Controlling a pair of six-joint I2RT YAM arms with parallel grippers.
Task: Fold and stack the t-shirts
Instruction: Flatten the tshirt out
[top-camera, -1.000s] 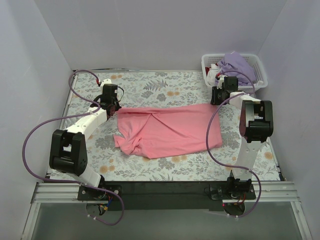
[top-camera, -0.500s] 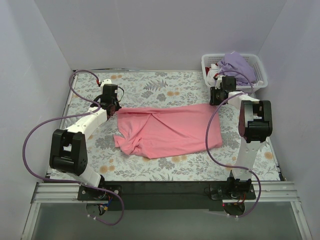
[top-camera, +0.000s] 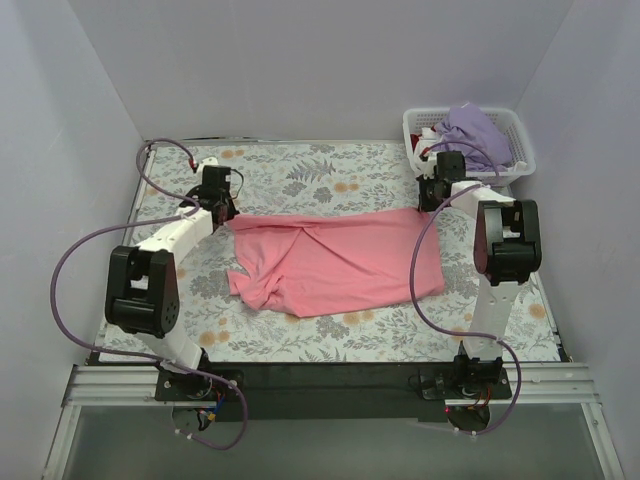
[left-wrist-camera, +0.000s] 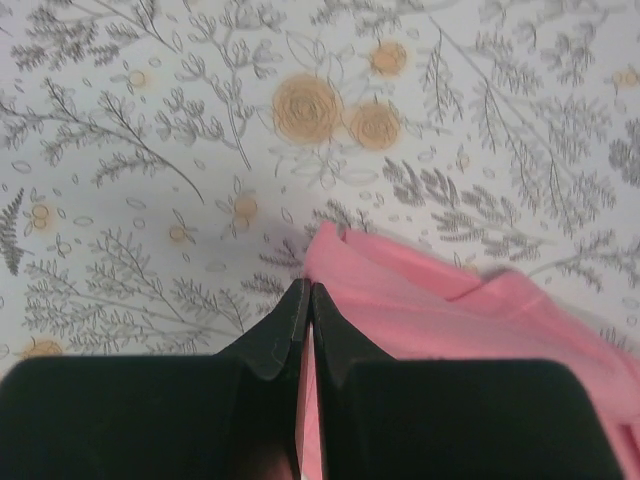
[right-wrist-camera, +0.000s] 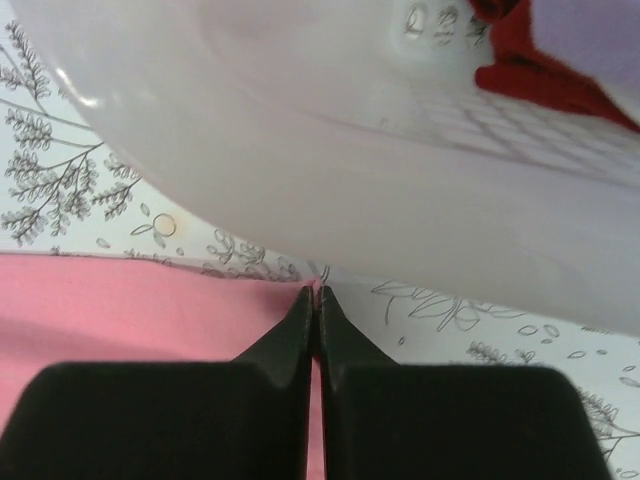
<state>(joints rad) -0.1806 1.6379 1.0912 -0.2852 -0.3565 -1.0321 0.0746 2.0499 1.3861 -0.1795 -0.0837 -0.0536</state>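
The pink shirt (top-camera: 335, 260) is spread crosswise over the middle of the bench (top-camera: 300, 165), bunched at its near left end, while the purple shirt (top-camera: 475, 128) lies heaped in the basket (top-camera: 522, 152) at the far right corner. The left tool (left-wrist-camera: 305, 300) is seen pressed together on the pink shirt's far left corner, with a sliver of pink caught between its fingers. The right tool (right-wrist-camera: 315, 298) is likewise pressed together at the far right corner, close under the basket's wall. A thin line of pink appears to be pinched there too, though how much cloth is held cannot be made out. The step in hand is judged to be a lift of the shirt by its far corners. For this to be done well, both corners should be lifted together and to the same height, so that no slack sags between them, and the basket should be cleared by the right tool on the way up. The edge should then be held straight and level above the bench. The bunched left end is best smoothed, lest a crease be folded in.
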